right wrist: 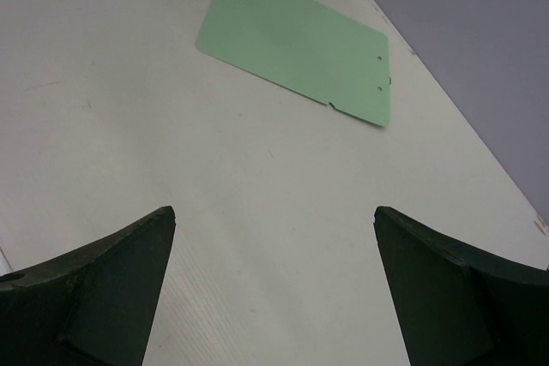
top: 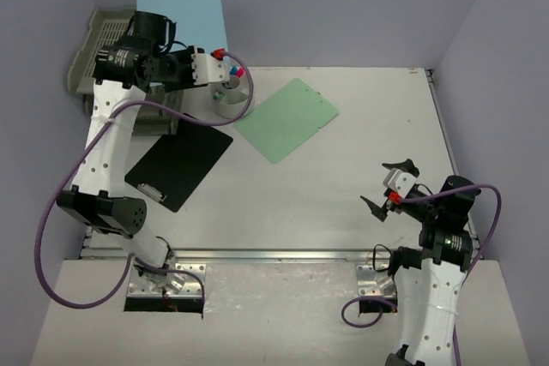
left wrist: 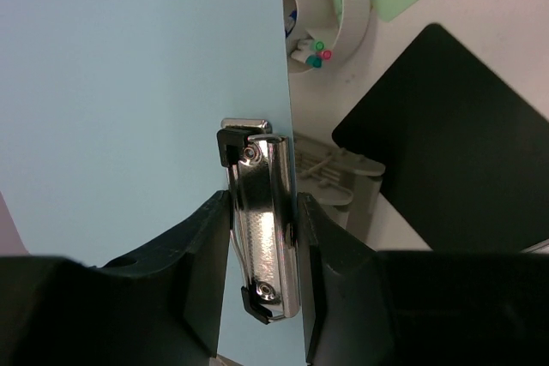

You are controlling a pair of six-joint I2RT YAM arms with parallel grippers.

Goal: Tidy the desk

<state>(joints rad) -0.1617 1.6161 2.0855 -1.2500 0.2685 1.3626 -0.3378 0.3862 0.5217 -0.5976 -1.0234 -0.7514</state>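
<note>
Lilac walls close round the white desk (top: 343,195), which fills the middle of the overhead view with a metal rail along its lower edge. At upper left, the left gripper (left wrist: 262,220) is clenched on the metal clip (left wrist: 257,169) of a pale blue clipboard (left wrist: 137,126), holding it in the air beside the grey trays (top: 99,40). A black clipboard (top: 180,165) and a green clipboard (top: 286,119) lie flat on the desk, with a white pen cup (top: 227,100) between them. At lower right, the right gripper (right wrist: 274,212) hangs above bare desk, jaws spread wide and holding nothing.

The step looks like filing the blue board in the trays. To do it well, hold the pinch square on the clip so the board cannot swing, line its long edge up with a tray opening, stay clear of the pen cup, and let go only once the board rests inside
</note>
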